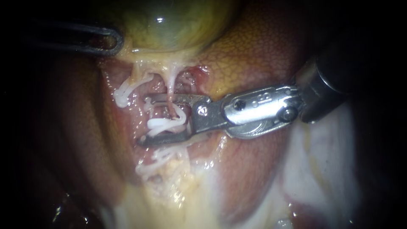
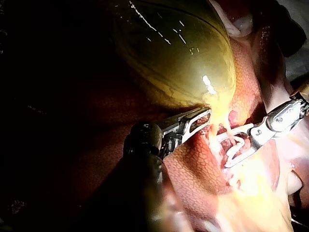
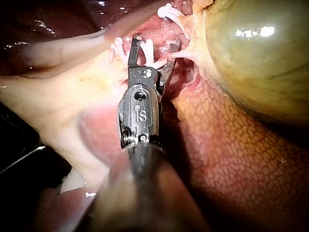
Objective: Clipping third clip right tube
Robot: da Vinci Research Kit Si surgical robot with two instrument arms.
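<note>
Nearest, a near clip (image 1: 152, 167) is seen on yellowish tissue. Just beyond it, the right instrument (image 1: 145, 121) is brought in from the right, its hand open. A white middle clip (image 1: 163, 124) and the right tube (image 1: 171, 89) are framed between its jaws, and the tube is crossed by the far jaw. A left clip (image 1: 123, 95) is seen farther left. Farthest, the left instrument (image 1: 115, 42) is held with its hand closed on the lower edge of the gallbladder (image 1: 174, 25), with liver (image 1: 263, 51) to the right.
</note>
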